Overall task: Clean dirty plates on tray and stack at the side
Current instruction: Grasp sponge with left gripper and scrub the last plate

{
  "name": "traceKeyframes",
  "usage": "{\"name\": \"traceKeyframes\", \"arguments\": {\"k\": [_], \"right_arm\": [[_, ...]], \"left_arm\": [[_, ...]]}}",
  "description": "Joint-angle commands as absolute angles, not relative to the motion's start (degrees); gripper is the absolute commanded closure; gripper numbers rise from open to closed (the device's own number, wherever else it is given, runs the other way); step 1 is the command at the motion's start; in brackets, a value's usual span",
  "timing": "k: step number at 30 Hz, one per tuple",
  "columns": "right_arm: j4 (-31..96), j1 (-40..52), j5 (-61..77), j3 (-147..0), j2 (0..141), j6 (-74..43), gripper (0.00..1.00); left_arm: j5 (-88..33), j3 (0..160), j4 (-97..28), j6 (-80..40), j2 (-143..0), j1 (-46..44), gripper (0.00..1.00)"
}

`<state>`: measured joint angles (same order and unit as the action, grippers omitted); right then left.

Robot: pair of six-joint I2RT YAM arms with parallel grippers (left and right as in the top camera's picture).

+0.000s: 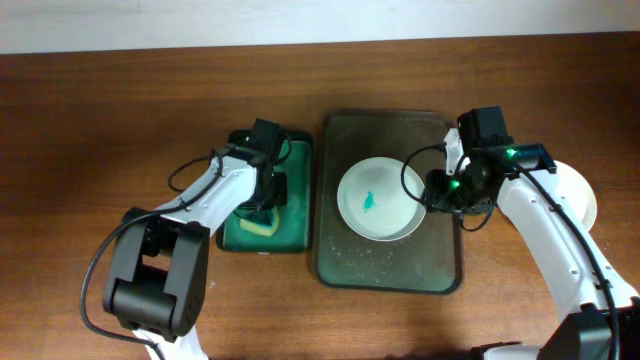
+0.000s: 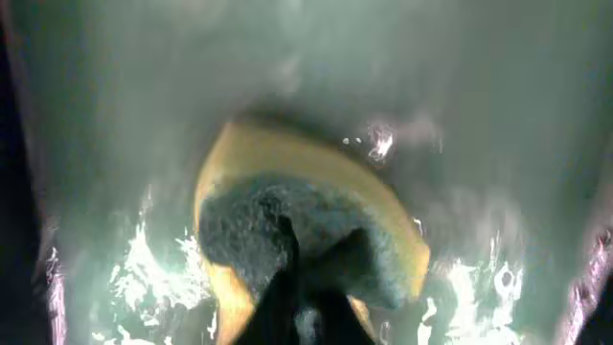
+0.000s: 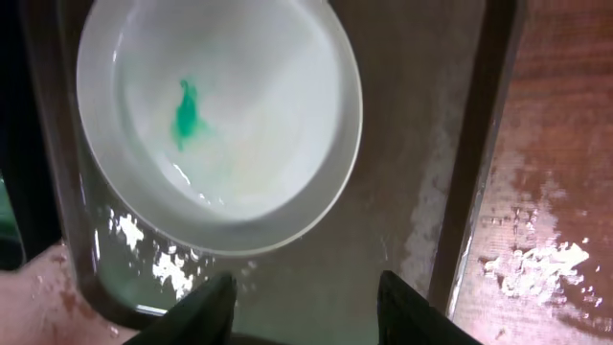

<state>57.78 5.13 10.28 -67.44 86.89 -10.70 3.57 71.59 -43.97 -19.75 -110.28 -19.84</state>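
Surface (image 1: 100, 120): a brown wooden top is carrying everything, with water glistening on it just off the big tray's right rim.
Tray (image 1: 440, 272): the large dark tray with a raised rim is lying at the middle of the surface, its floor showing wet patches toward the near edge.
Green tray (image 1: 300, 200): a smaller green tray is lying just beside the dark tray, on the side toward the surface's left edge, and it is holding shallow water.
Plate (image 1: 395, 215): one round white plate is sitting flat inside the tray, about midway between its near and far edges.
Second plate (image 1: 585, 195): more white plate is showing near the surface's right edge, partly hidden under the right arm; whether it is one plate or several is not clear.
Right hand (image 3: 306, 299): it is hovering low over the tray floor at the plate's right rim, fingers partly open, with nothing between them.
Left hand (image 1: 270, 198): it is reaching down into the green tray, its fingers pinching the sponge.
Sponge (image 2: 316, 172): yellow with a grey scouring face, it is bulging upward under that pinch.
Smear (image 1: 370, 201): a small teal-green mark is sitting at the plate's centre.
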Motion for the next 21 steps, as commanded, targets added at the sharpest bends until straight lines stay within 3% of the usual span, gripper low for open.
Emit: {"name": "traceKeyframes", "arguments": {"k": [1,2,3,6,9,11,12,17,21], "right_arm": [[56.3,4.8,5.5,-67.5,88.7,-14.5,0.50],[56.4,4.8,5.5,-67.5,90.1,-14.4,0.47],[56.8,4.8,5.7,-67.5,91.6,-13.5,0.47],[56.8,4.8,6.0,-67.5,96.2,-11.9,0.47],[54.2,4.7,10.4,-67.5,100.2,-9.0,0.48],[53.3,4.7,10.4,-67.5,101.0,-8.8,0.48],[53.3,4.7,10.5,-67.5,101.0,-8.7,0.48],[51.5,2.7,11.9,-67.5,101.2,-7.7,0.48],[49.0,0.3,17.8,-67.5,103.1,-4.7,0.59]], "left_arm": [[0.4,76.7,-52.8,-19.6,-108.7,-19.8,0.49],[0.4,77.9,-55.4,-19.6,-107.7,-19.8,0.31],[0.3,78.0,-56.9,-19.6,-107.3,-19.8,0.29],[0.4,76.0,-57.8,-19.6,-107.4,-19.8,0.44],[-0.7,69.4,-49.9,-19.6,-107.8,-20.1,0.73],[-0.6,66.1,-45.6,-19.6,-108.0,-20.1,0.83],[-0.6,65.5,-45.0,-19.6,-108.0,-20.1,1.00],[-0.6,75.3,-54.9,-19.1,-104.9,-20.0,1.00],[-1.9,90.0,-63.3,-18.9,-102.3,-21.8,1.00]]}}
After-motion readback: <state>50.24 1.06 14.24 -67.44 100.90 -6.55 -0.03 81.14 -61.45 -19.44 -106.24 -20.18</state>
